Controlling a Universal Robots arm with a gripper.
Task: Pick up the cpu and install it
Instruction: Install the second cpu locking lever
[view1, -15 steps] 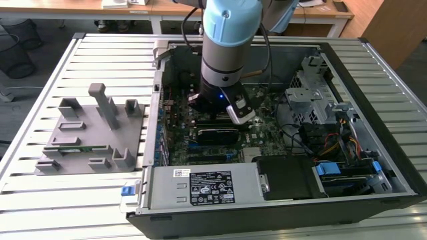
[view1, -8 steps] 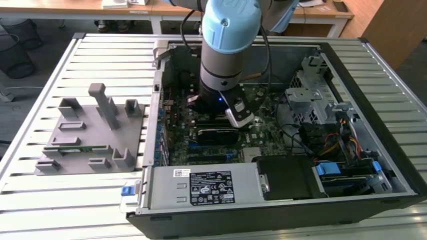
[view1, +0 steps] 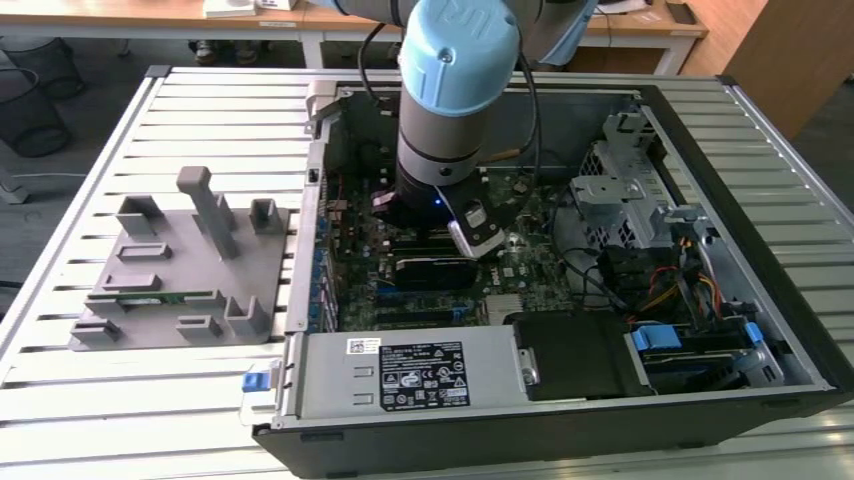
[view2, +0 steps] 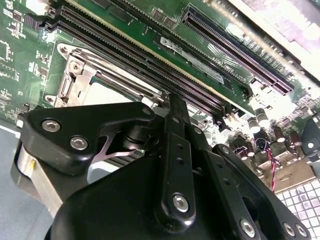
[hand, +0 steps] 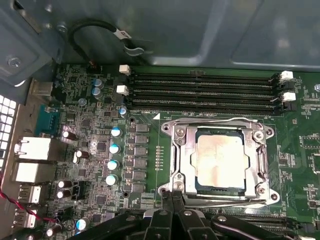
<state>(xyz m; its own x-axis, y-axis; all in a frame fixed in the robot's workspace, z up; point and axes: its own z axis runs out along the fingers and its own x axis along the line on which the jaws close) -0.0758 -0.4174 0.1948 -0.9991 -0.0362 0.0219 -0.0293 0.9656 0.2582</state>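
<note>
In the exterior view the arm (view1: 447, 90) reaches down into the open computer case (view1: 747, 130) on the slatted tabletop (view1: 160, 400). The first wrist view shows the green motherboard (hand: 100, 150) and the cpu (hand: 220, 161), a square, silvery, smudged chip seated inside the socket's metal frame (hand: 176, 155). The black jaws (hand: 172, 200) are pressed together, holding nothing, just beside that frame.

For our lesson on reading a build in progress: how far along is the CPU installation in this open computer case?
Done, apparently: the square silvery-tan cpu lies inside the metal-framed motherboard socket, so pickup and placement look finished. In hand: nothing visible; the black gripper sits just beside the socket frame, above the green motherboard. Left: I cannot tell whether the frame is latched, so seating and locking remain unconfirmed.
</note>
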